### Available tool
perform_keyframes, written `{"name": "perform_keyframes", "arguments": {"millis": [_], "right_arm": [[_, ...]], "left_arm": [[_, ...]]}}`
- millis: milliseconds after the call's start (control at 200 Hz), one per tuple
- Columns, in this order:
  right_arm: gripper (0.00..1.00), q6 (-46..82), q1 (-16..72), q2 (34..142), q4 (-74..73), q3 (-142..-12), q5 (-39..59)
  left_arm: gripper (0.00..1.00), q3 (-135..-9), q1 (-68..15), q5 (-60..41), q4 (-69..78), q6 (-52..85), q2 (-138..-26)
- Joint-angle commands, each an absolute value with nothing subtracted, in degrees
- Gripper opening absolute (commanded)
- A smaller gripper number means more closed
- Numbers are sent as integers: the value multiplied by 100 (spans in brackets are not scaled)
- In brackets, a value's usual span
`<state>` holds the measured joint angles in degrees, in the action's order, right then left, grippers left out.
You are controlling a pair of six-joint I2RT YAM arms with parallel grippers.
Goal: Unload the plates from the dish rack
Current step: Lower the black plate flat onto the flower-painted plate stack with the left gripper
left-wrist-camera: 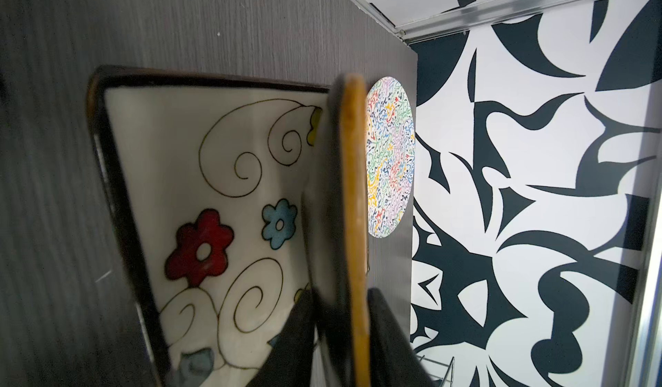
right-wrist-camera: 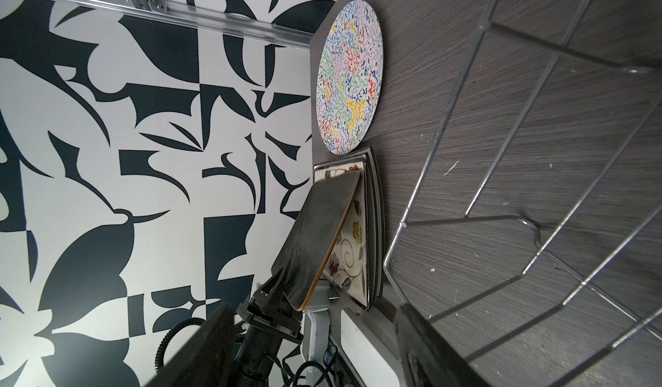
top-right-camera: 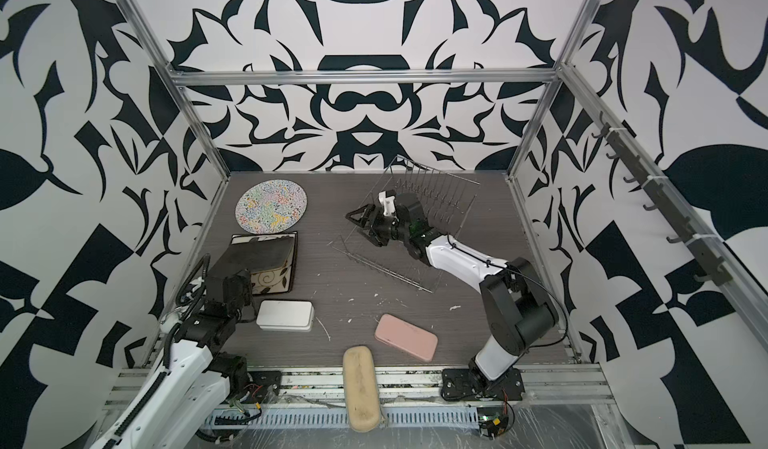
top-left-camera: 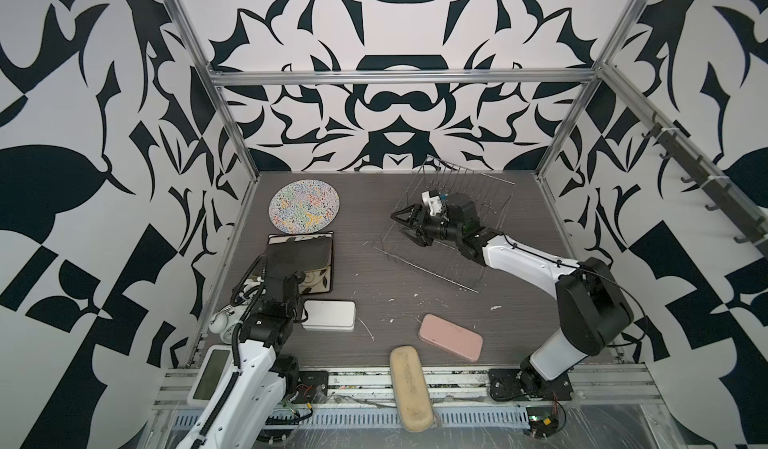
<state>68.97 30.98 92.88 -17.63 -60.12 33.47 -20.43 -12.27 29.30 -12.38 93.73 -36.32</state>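
Both top views: black square plate [top-left-camera: 297, 251] tilted over a plate stack, left of the dish rack [top-left-camera: 469, 185].
Far edge low over the cream flowered plate [left-wrist-camera: 215, 188], near edge raised between the left tool's [left-wrist-camera: 340, 295] fingers; cannot tell whether pinched or loosened. Round squiggle-patterned plate [top-left-camera: 304, 207] flat on the table [top-left-camera: 374, 301], behind the plate stack, left of the rack. Right tool [top-left-camera: 401, 226] spread wide, gripping nothing, at the rack's left end.
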Motion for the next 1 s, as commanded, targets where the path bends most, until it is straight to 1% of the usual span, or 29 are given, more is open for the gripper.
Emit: {"name": "perform_keyframes", "arguments": {"millis": [0, 125, 310, 540, 995], "right_arm": [[74, 6882, 3114, 9167, -1969, -6069, 3439], [74, 6882, 3111, 9158, -1960, -6057, 3436], [74, 6873, 3112, 9149, -1955, -6038, 3436], [74, 6877, 3111, 9206, -1960, -6091, 3437], [74, 6912, 3113, 9229, -1959, -6106, 3395]], "left_arm": [[33, -2153, -1204, 3095, -979, 9434, -3514], [39, -2153, -1209, 3109, -1151, 9499, -3442], [51, -2153, -1204, 3092, -1356, 9525, -3375], [66, -2239, -1206, 2991, -1420, 9611, -3676], [77, -2526, -1209, 3033, -1857, 9840, -4146]]}}
